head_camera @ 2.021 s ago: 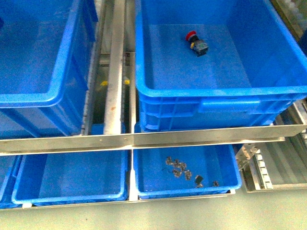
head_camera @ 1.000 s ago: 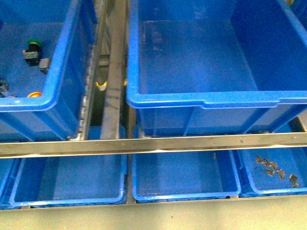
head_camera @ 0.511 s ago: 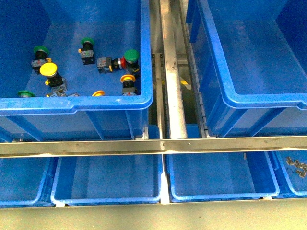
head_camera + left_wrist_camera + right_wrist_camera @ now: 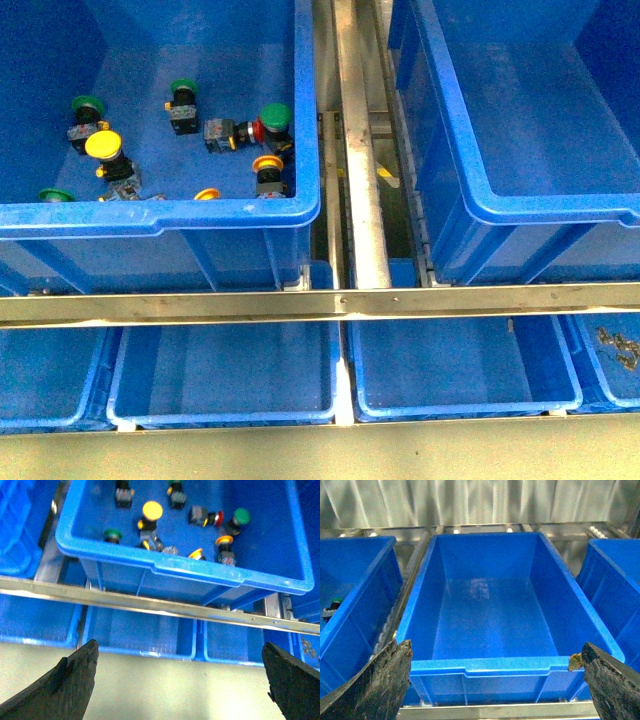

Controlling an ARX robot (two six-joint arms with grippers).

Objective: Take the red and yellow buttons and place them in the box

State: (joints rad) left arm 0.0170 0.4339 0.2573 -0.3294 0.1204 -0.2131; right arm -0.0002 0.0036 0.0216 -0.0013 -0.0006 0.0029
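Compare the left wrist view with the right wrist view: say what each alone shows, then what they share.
Left wrist only: the yellow button, the red button, shallow trays under a rail. Right wrist only: a deep crate with no buttons visible, a metal wall. Both: a green-capped switch in a crate, and an open hand: left hand, right hand.
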